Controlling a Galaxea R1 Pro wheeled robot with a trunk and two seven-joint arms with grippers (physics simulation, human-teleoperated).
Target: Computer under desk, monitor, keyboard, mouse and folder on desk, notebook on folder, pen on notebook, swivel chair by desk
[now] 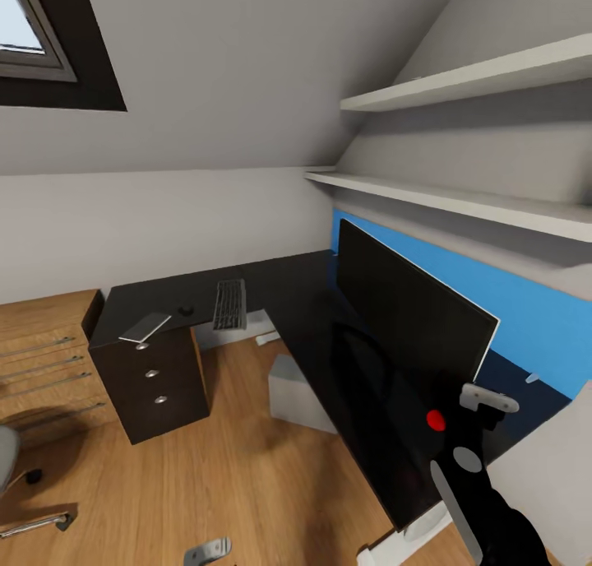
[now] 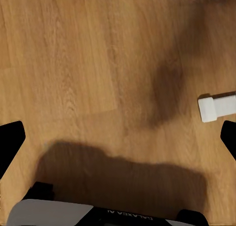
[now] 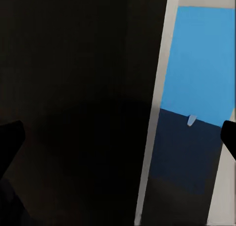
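The desk [image 1: 312, 319] runs as a glossy black L under the sloped grey ceiling of the bedroom, its drawer unit [image 1: 160, 381] with silver knobs closing the far end. The monitor [image 1: 407, 307] stands upright on the desk's near wing, its black screen facing the room, a bright blue panel [image 1: 510, 299] on the wall just behind it. On the desk's far wing lie the keyboard [image 1: 230, 304], the small black mouse [image 1: 187, 310] just beside it, and a flat grey slab [image 1: 145, 327] at the corner above the drawers. The light grey computer [image 1: 300, 395] sits on the wood floor [image 1: 238, 467] half under the desk edge. Two white shelves [image 1: 460, 138] hang above the monitor; a dark-framed skylight [image 1: 41, 39] is set over the desk's far end. The right gripper [image 3: 118, 137] hovers spread apart beside the monitor's edge, holding nothing. The left gripper [image 2: 118, 137] hangs wide over bare floor, empty.
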